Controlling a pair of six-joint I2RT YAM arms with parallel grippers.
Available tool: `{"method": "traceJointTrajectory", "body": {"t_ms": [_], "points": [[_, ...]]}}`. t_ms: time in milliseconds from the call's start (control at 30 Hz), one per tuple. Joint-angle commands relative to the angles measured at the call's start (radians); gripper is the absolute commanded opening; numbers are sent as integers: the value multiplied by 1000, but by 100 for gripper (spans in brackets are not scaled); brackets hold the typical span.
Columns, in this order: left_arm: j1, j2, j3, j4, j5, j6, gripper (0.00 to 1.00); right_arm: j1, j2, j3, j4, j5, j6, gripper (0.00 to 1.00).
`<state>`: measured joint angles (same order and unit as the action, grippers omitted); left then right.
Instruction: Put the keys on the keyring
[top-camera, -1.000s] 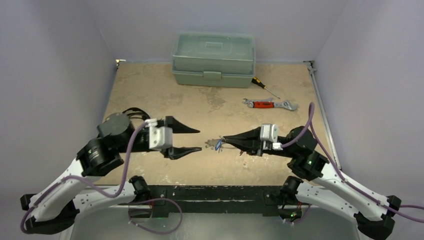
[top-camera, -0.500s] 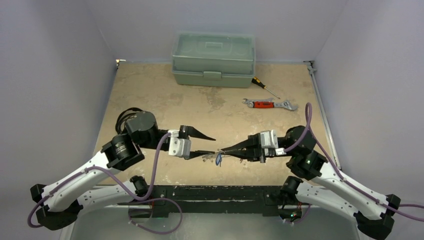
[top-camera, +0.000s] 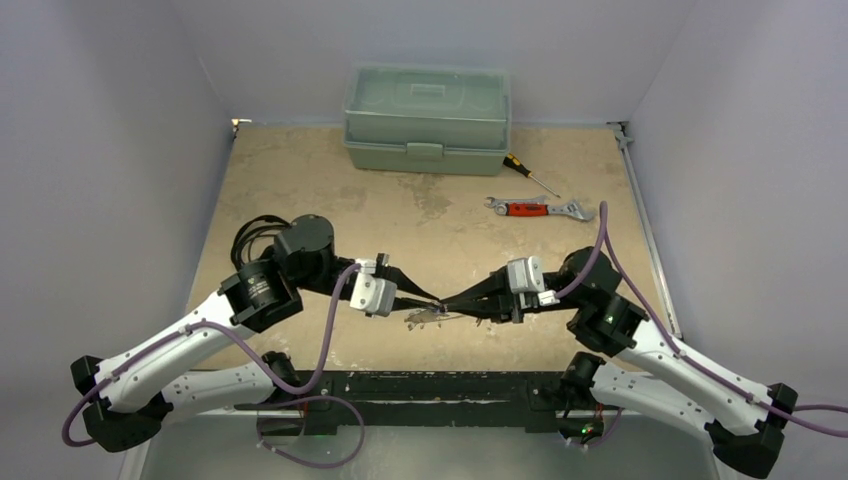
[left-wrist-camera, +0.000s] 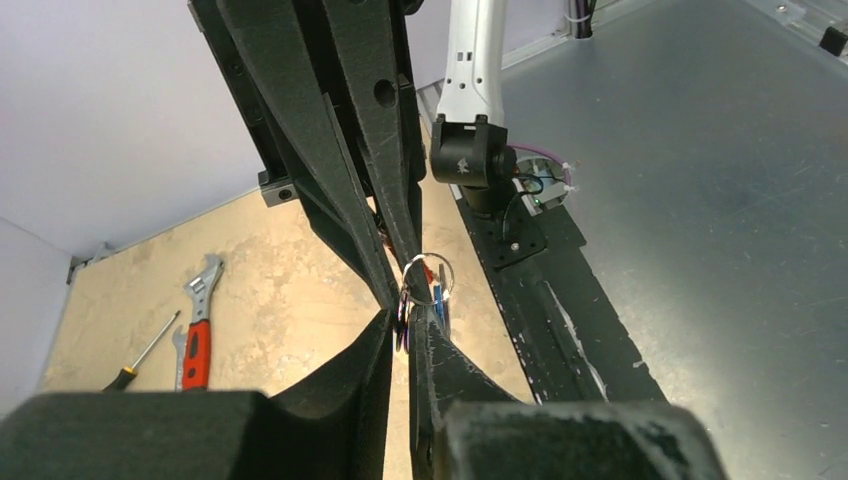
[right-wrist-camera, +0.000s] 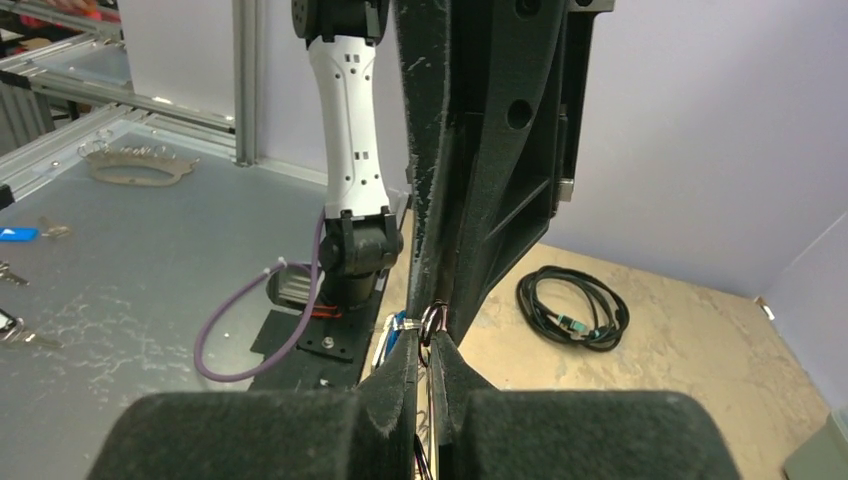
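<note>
Left gripper (left-wrist-camera: 402, 330) and right gripper (right-wrist-camera: 428, 350) meet tip to tip above the tabletop (top-camera: 300, 180), mid near edge. Right gripper pinched tight on thin silver wire keyring (left-wrist-camera: 430, 258). Silver keys with red and blue plastic tags (left-wrist-camera: 438, 300) hang off it. Left gripper is narrowed to a slit at the bundle; can't tell if it grips.

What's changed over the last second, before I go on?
The left gripper swung right to meet the right gripper, its jaws narrowing from wide open to nearly closed around the keyring; a firm grip isn't clear. The right gripper edged toward the near edge, staying shut on the keyring. Toolbox, wrench and screwdriver unmoved.
</note>
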<state>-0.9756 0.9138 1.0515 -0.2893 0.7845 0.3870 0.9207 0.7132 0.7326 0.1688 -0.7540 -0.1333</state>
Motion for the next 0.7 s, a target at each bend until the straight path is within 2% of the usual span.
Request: {"method": "traceJointTrajectory", "body": {"t_ms": [0,167,233,267,333,400,467,667], "points": [[0,32,48,-17,18,48,2,4,4,42,45,-16,-2,0],[0,37,47,-39,24,72,0,4,3,42,46,-22,-5,0],[0,29,40,-35,-25,81,0,4,1,41,45,-1,-2,0],[-1,23,35,-29,-58,85,0,4,1,41,46,15,0,4],[0,6,18,2,-130,83,0,4,-3,39,46,59,7,26],[0,-7,-3,35,-177,77,0,4,-11,40,41,104,16,42],[0,-10,-13,53,-197,73,0,4,-28,40,36,172,35,52],[2,-18,-44,91,-247,50,0,4,-88,24,6,350,120,59]]}}
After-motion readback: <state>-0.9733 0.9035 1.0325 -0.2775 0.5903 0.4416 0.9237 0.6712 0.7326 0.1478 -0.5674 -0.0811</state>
